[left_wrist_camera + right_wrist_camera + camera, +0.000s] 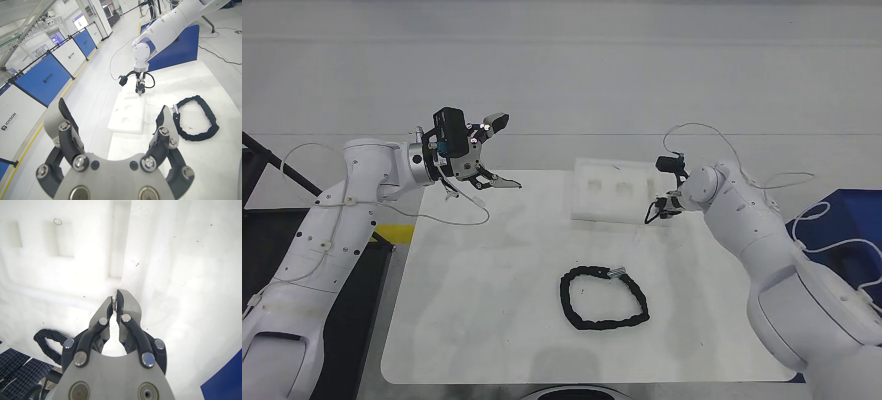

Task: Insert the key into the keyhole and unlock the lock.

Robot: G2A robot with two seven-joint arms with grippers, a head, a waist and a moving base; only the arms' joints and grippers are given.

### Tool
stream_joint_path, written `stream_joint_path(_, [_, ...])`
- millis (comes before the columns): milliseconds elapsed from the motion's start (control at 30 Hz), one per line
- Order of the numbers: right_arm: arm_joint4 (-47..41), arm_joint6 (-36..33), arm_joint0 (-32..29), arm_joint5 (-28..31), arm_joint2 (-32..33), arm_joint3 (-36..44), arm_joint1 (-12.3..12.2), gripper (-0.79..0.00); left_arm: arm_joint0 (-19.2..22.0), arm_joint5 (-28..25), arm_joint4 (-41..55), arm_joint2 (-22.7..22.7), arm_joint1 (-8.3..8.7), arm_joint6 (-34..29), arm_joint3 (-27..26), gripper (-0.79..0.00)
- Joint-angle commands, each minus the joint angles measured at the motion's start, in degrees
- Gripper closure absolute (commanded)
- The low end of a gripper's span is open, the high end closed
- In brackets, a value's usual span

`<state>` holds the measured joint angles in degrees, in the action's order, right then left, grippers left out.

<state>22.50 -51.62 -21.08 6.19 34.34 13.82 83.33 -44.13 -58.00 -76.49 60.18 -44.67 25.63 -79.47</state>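
Note:
A black fabric-sleeved chain lock [604, 297] lies looped in the middle of the white table, its metal lock end [617, 271] at the far side. In the left wrist view the chain lock [198, 117] shows its metal end [176, 109]. My right gripper [114, 296] is shut on a small metal key [114, 303] at the near edge of a white foam tray [34, 279]. From above, the right gripper [657, 210] is at the tray's right end. My left gripper [507, 152] hangs open and empty above the table's far left corner.
The foam tray [617, 190] at the back of the table has several recesses; a thin ring [57, 221] lies at the edge of one. A blue stand [842, 215] is off the table's right edge. Bare table [492, 300] surrounds the chain.

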Motion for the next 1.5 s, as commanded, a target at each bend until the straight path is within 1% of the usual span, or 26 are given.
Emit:
stream_joint_path(0, [-0.1,-0.52,0.31,0.45,0.24,-0.27,-0.08,0.0,0.0,0.0,0.0,0.0,0.0,-0.01,0.0,-0.785])
stream_joint_path(300, [-0.22,-3.32,1.54,3.32,1.59,-0.64,-1.11,0.0,0.0,0.0,0.0,0.0,0.0,-0.01,0.0,-0.785])
stream_joint_path(533, [-0.68,-4.26,2.01,7.78,3.26,0.27,-2.96,0.0,0.0,0.0,0.0,0.0,0.0,-0.01,0.0,-0.785])
stream_joint_path(633, [-2.02,-6.04,2.02,10.95,4.58,0.99,-4.13,0.0,0.0,0.0,0.0,0.0,0.0,-0.01,0.0,-0.785])
stream_joint_path(700, [-4.0,-8.37,1.87,14.68,5.93,1.71,-5.09,0.0,0.0,0.0,0.0,0.0,0.0,-0.01,0.0,-0.785])
stream_joint_path(867, [-9.51,-15.12,1.36,24.48,9.95,3.41,-8.26,0.0,0.0,0.0,0.0,0.0,0.0,-0.01,0.0,-0.785])
stream_joint_path(967, [-13.61,-18.98,0.24,27.5,12.74,6.24,-10.31,0.0,0.0,0.0,0.0,0.0,0.0,-0.01,0.0,-0.785])
stream_joint_path(1067, [-17.53,-20.58,-2.77,25.9,15.16,14.07,-12.9,0.0,0.0,0.0,0.0,0.0,0.0,-0.01,0.0,-0.785])
stream_joint_path(1200, [-23.82,-24.48,-9.8,22.0,21.36,29.93,-18.1,0.0,0.0,0.0,0.0,0.0,0.0,-0.01,0.0,-0.785])
stream_joint_path(1333, [-29.07,-29.84,-20.01,16.64,31.38,48.46,-23.63,0.0,0.0,0.0,0.0,0.0,0.0,-0.01,0.0,-0.785])
stream_joint_path(1400, [-31.97,-32.09,-25.41,14.39,36.56,56.19,-25.71,0.0,0.0,0.0,0.0,0.0,0.0,-0.01,0.0,-0.785])
stream_joint_path(1467, [-35.0,-33.4,-29.98,13.08,41.12,61.64,-27.2,0.0,0.0,0.0,0.0,0.0,0.0,-0.01,0.0,-0.785])
